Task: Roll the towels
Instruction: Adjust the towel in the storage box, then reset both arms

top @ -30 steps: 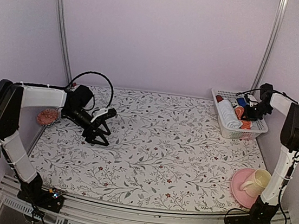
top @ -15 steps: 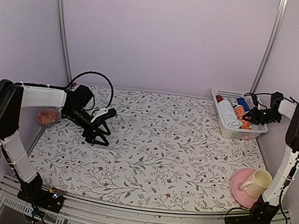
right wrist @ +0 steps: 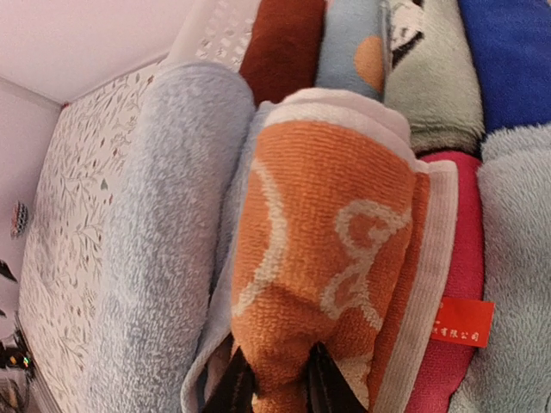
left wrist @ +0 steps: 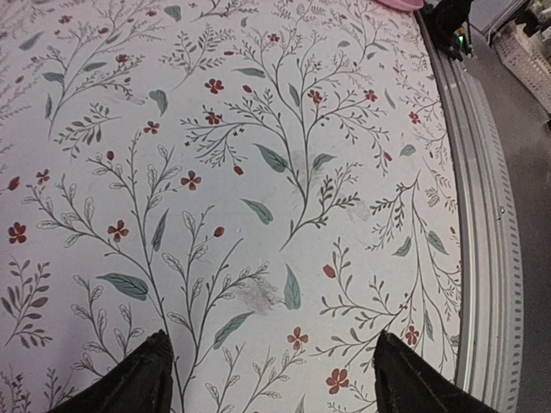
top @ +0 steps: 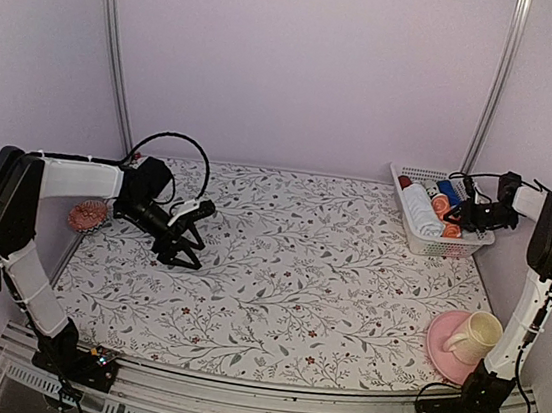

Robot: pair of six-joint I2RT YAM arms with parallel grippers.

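A: Near right corner?
B: Cup (top: 474, 334) on a pink plate (top: 437, 352).
A: Left pincer (top: 185, 251)?
B: Released, jaws wide, low over the floral tabletop (top: 298, 270), left side.
A: Towels?
B: Several rolled in the white basket (top: 442, 249), far right. The light blue towel (right wrist: 155, 232) is touching the orange towel (right wrist: 318, 249).
A: Right pincer (right wrist: 275, 389)?
B: Inside the basket, opening at the orange towel's near end.

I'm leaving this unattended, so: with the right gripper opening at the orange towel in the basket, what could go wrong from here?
1. The right gripper holds only a small fold of the orange towel, so it may slip out when lifted.
2. That towel sits wedged between the light blue towel and a red towel; pulling could drag them along or shift the basket.
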